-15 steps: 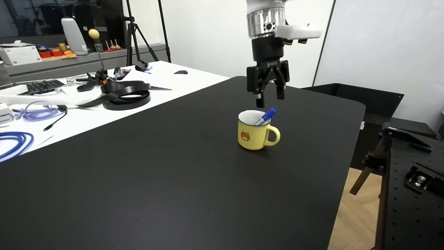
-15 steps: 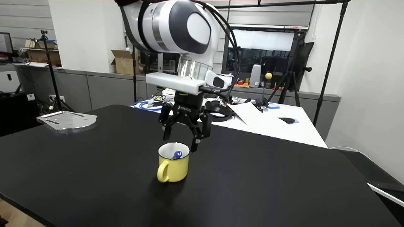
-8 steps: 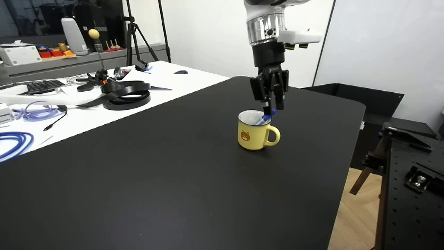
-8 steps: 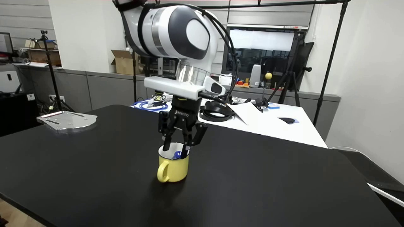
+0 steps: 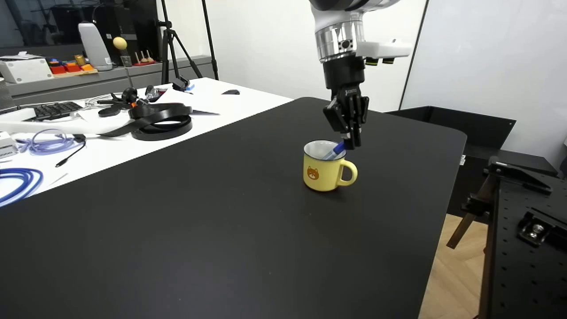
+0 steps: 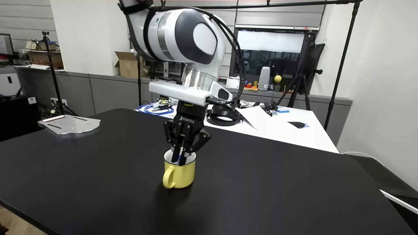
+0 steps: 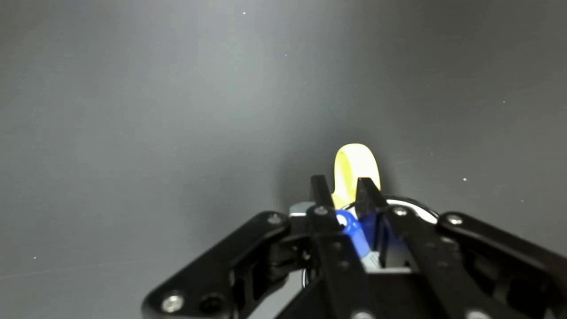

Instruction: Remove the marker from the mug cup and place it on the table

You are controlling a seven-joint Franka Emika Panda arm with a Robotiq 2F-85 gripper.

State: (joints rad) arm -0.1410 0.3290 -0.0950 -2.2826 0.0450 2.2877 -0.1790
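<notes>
The gripper (image 6: 178, 160) is narrow: its fingers (image 7: 322, 195) are nearly together, with the blue cap of the marker (image 7: 355, 235) between them. In the wrist view this lies low and right of centre. The cap is partly hidden by the finger at frame left, and the finger at frame right shows a blue sheen on its inner face. Whether both press on the marker, I cannot tell.

The marker is in the mug (image 5: 323, 177), leaning, its blue end up at the rim on the handle side. In an exterior view the upper end is hidden behind the fingertips, right of the frame's centre. Whether the fingertips touch the mug, I cannot tell.

The mug stands upright on the desk (image 5: 177, 239), yellow outside and white inside. Its handle points up the frame in the wrist view.

In both exterior views the arm (image 6: 196, 36) enters from the top of the frame. A flat metal plate (image 6: 70, 124) shows at the left in an exterior view.
</notes>
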